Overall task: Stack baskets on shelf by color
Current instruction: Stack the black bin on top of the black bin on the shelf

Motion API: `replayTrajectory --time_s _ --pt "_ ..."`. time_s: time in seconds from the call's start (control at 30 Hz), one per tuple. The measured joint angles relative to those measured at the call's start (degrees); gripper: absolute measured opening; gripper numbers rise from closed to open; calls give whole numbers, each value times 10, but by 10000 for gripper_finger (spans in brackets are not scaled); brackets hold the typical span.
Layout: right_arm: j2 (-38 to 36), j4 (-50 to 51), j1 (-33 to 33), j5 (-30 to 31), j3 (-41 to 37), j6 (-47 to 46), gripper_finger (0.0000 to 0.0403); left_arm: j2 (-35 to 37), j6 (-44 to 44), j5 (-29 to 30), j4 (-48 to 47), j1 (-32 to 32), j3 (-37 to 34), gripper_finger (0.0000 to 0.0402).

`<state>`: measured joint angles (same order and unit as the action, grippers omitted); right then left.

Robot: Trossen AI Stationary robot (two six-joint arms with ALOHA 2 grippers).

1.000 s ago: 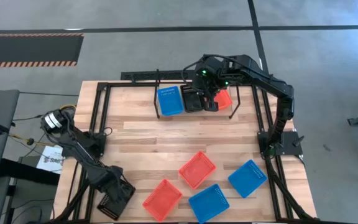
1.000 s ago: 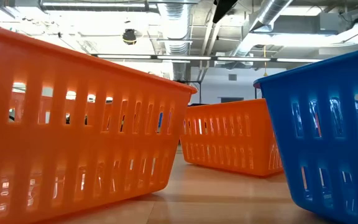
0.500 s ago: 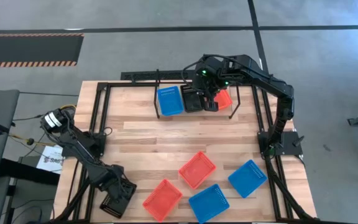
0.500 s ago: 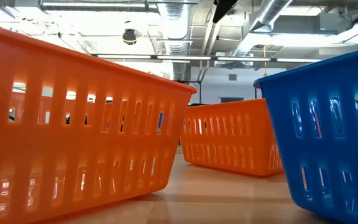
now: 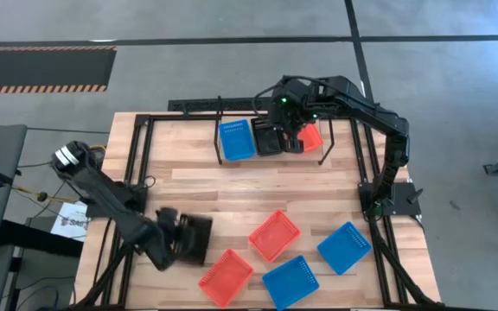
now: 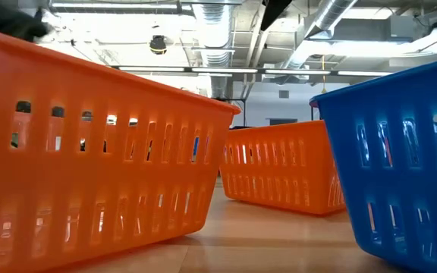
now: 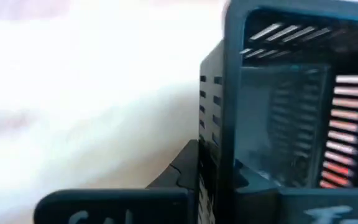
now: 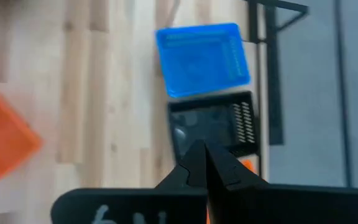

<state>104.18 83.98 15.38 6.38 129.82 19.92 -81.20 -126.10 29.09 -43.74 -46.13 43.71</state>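
Swinging in from seven o'clock, the left pincer (image 5: 182, 239) now carries a black basket (image 5: 194, 239) clenched by its rim above the bench (image 5: 206, 190). The right pincer (image 5: 290, 138), closed and empty, hovers at twelve o'clock over the shelf (image 5: 232, 164). Light, stiff, slotted plastic: the rim looks the best hold.

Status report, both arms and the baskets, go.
Left gripper shut on black basket, lifted at front left. Right gripper shut, over shelf's black basket. Four baskets loose in front.

Sitting side by side on the shelf (image 5: 271, 111) at the far edge: blue basket (image 5: 237, 140), black basket (image 5: 269, 139), red-orange basket (image 5: 310, 136). Lying scattered near the front: two red-orange baskets (image 5: 274, 235), two blue baskets (image 5: 344, 247). Hanging tilted at front left, gripped: another black basket (image 5: 194, 239).
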Motion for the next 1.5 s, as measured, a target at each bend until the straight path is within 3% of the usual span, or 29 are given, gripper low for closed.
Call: replayTrajectory --time_s 0.13,0.2,0.37,0.5,0.73,0.9,1.07,1.33,1.5 --pt "0 16 0 66 0 -3 3 95 0 203 -59 17 -1 0" --pt "0 22 0 102 0 -11 3 145 40 267 -67 33 0 0" --pt "0 52 1 194 0 -50 2 236 230 278 -58 111 25 0" --pt "-1 60 10 222 0 -77 2 257 430 274 -37 201 78 0" --pt "-22 61 37 250 0 -91 1 257 803 149 124 352 174 0" --pt "-75 60 61 251 0 -131 1 256 942 50 232 444 188 0" --pt "-132 60 67 251 0 -166 1 219 977 -56 298 531 189 0" --pt "-182 60 33 248 1 -193 1 71 966 -270 488 630 196 0" --pt "-183 60 4 241 1 -200 1 -44 951 -337 484 665 270 0"
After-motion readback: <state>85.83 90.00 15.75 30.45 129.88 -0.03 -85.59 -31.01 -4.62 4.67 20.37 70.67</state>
